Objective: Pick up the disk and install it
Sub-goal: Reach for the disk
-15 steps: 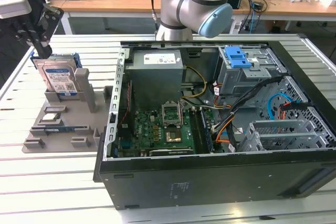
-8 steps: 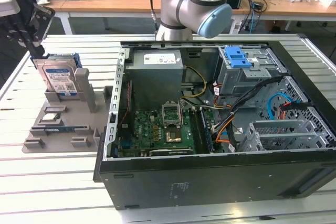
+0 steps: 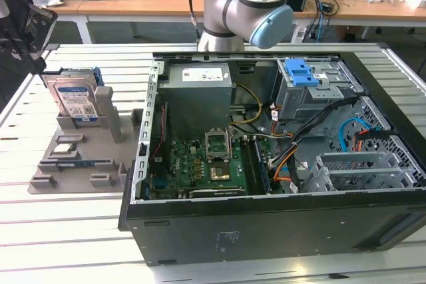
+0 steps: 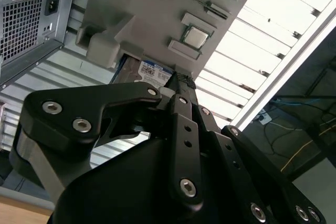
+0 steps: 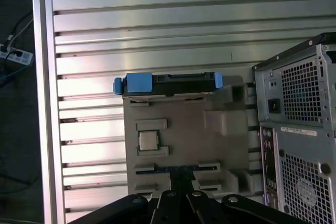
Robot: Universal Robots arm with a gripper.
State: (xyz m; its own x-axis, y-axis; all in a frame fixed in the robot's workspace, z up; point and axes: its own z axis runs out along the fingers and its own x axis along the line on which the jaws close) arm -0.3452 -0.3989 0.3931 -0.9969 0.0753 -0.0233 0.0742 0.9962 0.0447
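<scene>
The disk (image 3: pixel 76 101) stands on edge in a slot at the back of a grey holder (image 3: pixel 100 144), on the exterior view's left. Its white-and-blue label (image 4: pixel 155 73) faces the front, and blue side brackets sit at its two ends. My black gripper (image 3: pixel 32 34) hangs above and beyond the disk at the exterior view's left edge, apart from it. In both wrist views the fingers (image 4: pixel 181 80) (image 5: pixel 181 179) lie together, shut on nothing, with the holder past their tips.
An open computer case (image 3: pixel 266 217) lies on the slatted table beside the holder. Its grey drive cage carries a blue latch (image 3: pixel 303 71). A small silver chip (image 3: pixel 63 149) sits in the holder. The arm's base (image 3: pixel 246 4) stands behind the case.
</scene>
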